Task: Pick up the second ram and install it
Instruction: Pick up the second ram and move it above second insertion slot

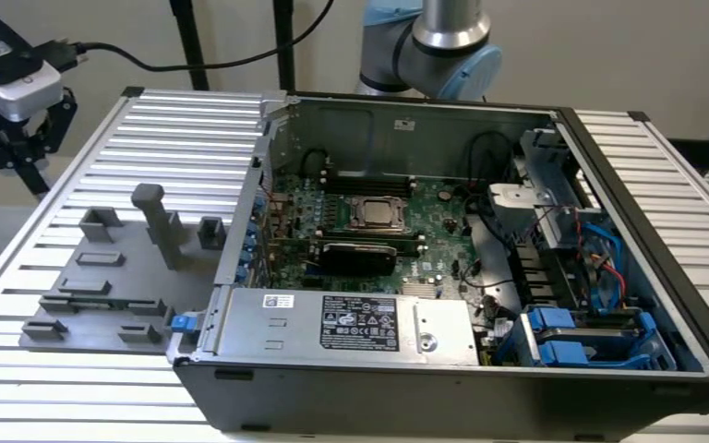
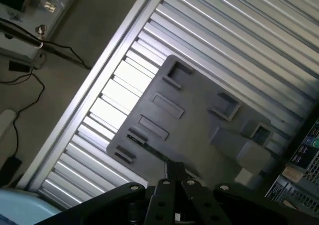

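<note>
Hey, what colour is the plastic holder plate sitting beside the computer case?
Plain grey all over. The holder plate shows best in the wrist view.

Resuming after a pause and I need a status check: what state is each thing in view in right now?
Tool: shut, nothing seen between its fingers, raised off the slatted table.
Grey holder: lying flat on the table, beside the computer case.
Computer case: open, side panel off, interior exposed.
Processor socket: uncovered, no cooler on it.
</note>
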### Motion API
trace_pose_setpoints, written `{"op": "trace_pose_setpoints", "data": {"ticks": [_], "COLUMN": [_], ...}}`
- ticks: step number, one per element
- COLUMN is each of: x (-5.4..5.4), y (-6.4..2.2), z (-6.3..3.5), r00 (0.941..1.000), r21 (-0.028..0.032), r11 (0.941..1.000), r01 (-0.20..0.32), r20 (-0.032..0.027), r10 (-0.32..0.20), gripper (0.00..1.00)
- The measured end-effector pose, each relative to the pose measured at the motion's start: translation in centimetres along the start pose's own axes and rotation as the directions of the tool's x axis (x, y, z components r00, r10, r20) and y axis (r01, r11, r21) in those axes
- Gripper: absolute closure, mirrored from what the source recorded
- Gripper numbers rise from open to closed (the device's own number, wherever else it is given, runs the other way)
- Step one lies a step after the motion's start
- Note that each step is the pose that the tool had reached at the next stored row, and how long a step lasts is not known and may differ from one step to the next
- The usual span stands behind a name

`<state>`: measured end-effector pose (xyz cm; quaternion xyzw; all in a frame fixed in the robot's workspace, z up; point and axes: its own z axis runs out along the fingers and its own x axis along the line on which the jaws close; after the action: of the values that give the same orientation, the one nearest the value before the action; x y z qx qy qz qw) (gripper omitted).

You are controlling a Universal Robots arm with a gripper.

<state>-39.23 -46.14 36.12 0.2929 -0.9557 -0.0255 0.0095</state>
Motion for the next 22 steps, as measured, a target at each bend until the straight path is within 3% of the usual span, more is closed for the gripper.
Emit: {"op": "trace_pose_setpoints", "data": {"ticks": [5, 11, 17, 22], "x": [0.0, 0.0, 0.0, 0.0], "y": [-0.01, -0.01, -0.02, -0.02], "z": [0.08, 0.15, 0.21, 0.27], "r00": [0.9959, 0.9799, 0.9524, 0.9206], "r21": [-0.0026, -0.0065, -0.0093, -0.0119], "r11": [0.996, 0.9803, 0.953, 0.9214], "r01": [0.089, 0.198, 0.303, 0.388], "r20": [-0.0115, -0.0246, -0.0336, -0.0399], "r10": [-0.089, -0.198, -0.303, -0.389], "gripper": [0.89, 0.89, 0.89, 0.89]}}
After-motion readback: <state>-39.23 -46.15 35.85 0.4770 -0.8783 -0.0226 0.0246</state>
